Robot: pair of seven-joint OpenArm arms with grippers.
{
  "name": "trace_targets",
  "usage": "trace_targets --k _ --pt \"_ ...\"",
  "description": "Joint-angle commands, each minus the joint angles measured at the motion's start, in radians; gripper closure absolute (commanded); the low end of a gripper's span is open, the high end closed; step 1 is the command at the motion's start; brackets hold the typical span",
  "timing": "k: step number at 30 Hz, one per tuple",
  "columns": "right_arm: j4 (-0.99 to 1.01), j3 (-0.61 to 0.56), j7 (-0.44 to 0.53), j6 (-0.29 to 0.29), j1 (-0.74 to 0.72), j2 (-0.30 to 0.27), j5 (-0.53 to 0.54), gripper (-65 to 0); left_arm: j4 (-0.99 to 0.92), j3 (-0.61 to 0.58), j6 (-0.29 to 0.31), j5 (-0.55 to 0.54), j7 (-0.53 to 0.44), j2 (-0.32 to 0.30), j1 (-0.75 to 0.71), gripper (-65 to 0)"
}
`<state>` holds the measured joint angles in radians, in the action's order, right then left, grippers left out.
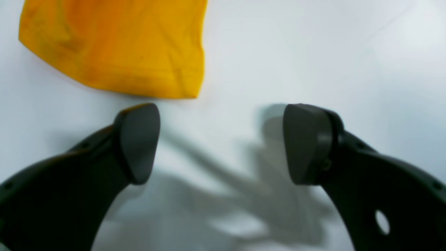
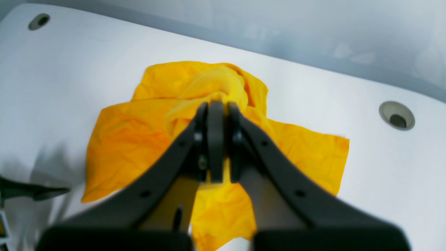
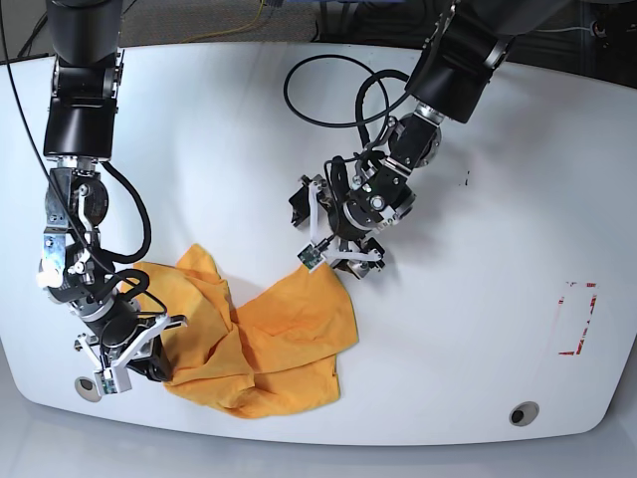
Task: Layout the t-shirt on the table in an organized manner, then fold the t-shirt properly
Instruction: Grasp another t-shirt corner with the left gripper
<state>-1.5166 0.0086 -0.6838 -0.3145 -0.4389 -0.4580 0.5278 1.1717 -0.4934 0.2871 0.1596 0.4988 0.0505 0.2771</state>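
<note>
Crumpled orange-yellow cotton t-shirt (image 3: 254,344) lies bunched on the near-left part of the glossy white tabletop (image 3: 478,179), one corner reaching toward the centre. Right gripper (image 2: 216,115), at the shirt's left edge in the base view: fingers (image 2: 200,122) pressed together, pinching a raised fold of fabric. Left gripper (image 1: 221,143) hangs just beside the shirt's upper corner, fingers (image 1: 137,139) spread wide, holding nothing. Red tape rectangle outline (image 3: 577,319) far right; round grey grommet (image 3: 525,412) at near edge.

Base view looks straight down from overhead; both wrist views sit close (sharing the t-shirt (image 3: 254,339)).
</note>
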Motion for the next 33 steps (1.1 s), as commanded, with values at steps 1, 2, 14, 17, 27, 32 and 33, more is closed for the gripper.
trace_targets --k 1,2,14,17,27,32,33 --pt "-0.037 0.009 0.032 0.002 -0.019 -0.015 0.008 0.0 -0.022 0.003 -0.013 0.007 -0.027 0.015 0.050 -52.8" --pt "-0.042 0.009 0.032 0.002 -0.016 -0.015 0.008 0.0 -0.040 0.006 -0.016 0.008 -0.035 0.022 0.057 -52.8" --pt "-0.040 0.011 0.032 0.002 -0.005 -0.014 0.013 0.0 -0.198 0.009 -0.065 0.007 -0.061 0.032 0.143 -52.8" --pt "-0.040 0.032 0.032 0.002 -0.001 -0.014 0.013 0.0 -0.246 0.009 -0.068 0.007 -0.104 0.033 0.164 -52.8" --pt "-0.039 0.055 0.031 0.002 -0.001 0.009 0.008 0.0 -0.345 0.009 -0.068 0.007 -0.131 0.033 0.215 -52.7" --pt "-0.039 0.057 0.031 0.002 -0.001 0.011 0.008 0.0 -0.345 0.005 -0.068 0.008 -0.133 0.032 0.215 -51.1" --pt "-0.039 0.057 0.031 0.002 -0.001 0.011 0.008 0.0 -0.345 0.005 -0.068 0.008 -0.133 0.032 0.215 -49.3"
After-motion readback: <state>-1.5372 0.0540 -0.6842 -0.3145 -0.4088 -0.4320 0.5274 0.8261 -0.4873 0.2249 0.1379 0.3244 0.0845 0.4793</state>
